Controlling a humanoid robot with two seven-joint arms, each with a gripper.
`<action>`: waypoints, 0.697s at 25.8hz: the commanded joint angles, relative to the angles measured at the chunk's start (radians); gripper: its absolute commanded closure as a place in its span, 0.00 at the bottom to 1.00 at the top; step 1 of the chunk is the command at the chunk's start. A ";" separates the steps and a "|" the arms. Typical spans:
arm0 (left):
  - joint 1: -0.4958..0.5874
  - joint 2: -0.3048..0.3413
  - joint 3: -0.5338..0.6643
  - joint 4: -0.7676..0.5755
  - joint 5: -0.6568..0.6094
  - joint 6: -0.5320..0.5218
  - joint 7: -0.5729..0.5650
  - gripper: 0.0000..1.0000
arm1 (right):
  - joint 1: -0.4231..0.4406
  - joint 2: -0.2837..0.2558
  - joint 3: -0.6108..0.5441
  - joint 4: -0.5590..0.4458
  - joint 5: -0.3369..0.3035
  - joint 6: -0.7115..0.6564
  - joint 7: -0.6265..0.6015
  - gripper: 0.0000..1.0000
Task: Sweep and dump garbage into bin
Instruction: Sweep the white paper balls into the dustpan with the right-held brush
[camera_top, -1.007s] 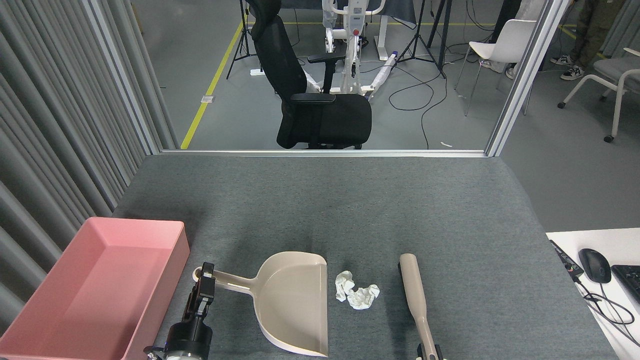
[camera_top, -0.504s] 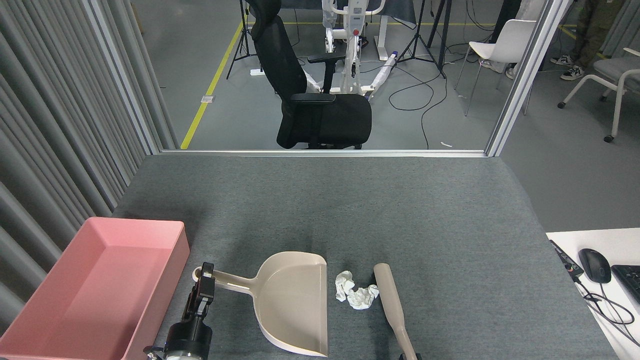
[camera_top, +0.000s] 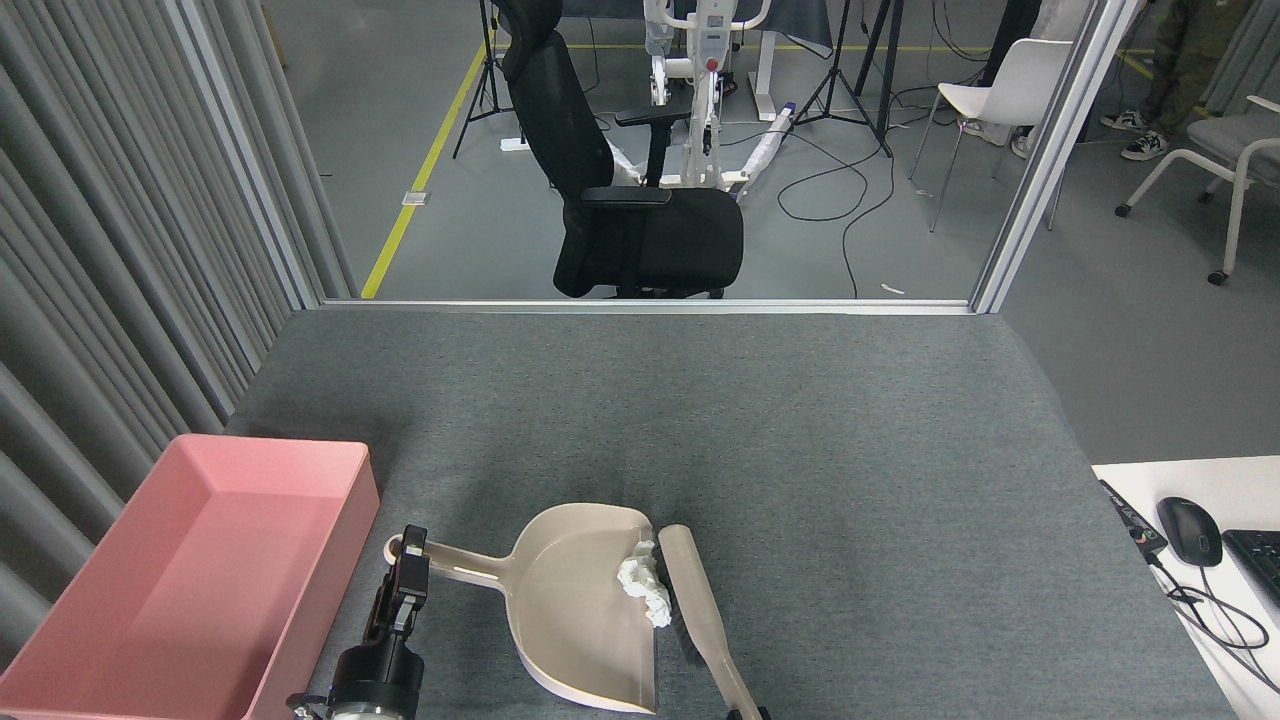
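Tissue garbage (camera_top: 643, 589) at dustpan (camera_top: 580, 610) mouth, pressed by brush (camera_top: 697, 610).

Judged featherlight, soft, easily scattered; handle via dustpan only. Left gripper (camera_top: 408, 563) pinches the dustpan handle; right gripper's jaws unseen. Bin (camera_top: 200, 580) sits left of dustpan.

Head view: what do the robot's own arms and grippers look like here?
Only the left arm shows clearly: a glossy black cylindrical wrist with a silver ring at its base, ending in a slim black left gripper with dark linkages and narrow fingers. No cables or markings are readable. Of the right gripper just a dark sliver shows at the bottom edge, too little to describe.
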 joint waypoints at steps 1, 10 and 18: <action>0.000 0.000 0.000 0.000 0.000 0.001 -0.001 0.81 | -0.033 0.023 0.044 0.022 -0.012 -0.017 -0.009 1.00; 0.005 0.002 0.001 0.000 0.000 0.001 -0.001 0.80 | -0.119 0.079 0.132 0.075 -0.015 -0.041 -0.045 1.00; 0.009 -0.001 0.001 0.000 0.000 0.001 -0.001 0.80 | -0.120 0.066 0.057 0.039 0.001 0.015 -0.139 1.00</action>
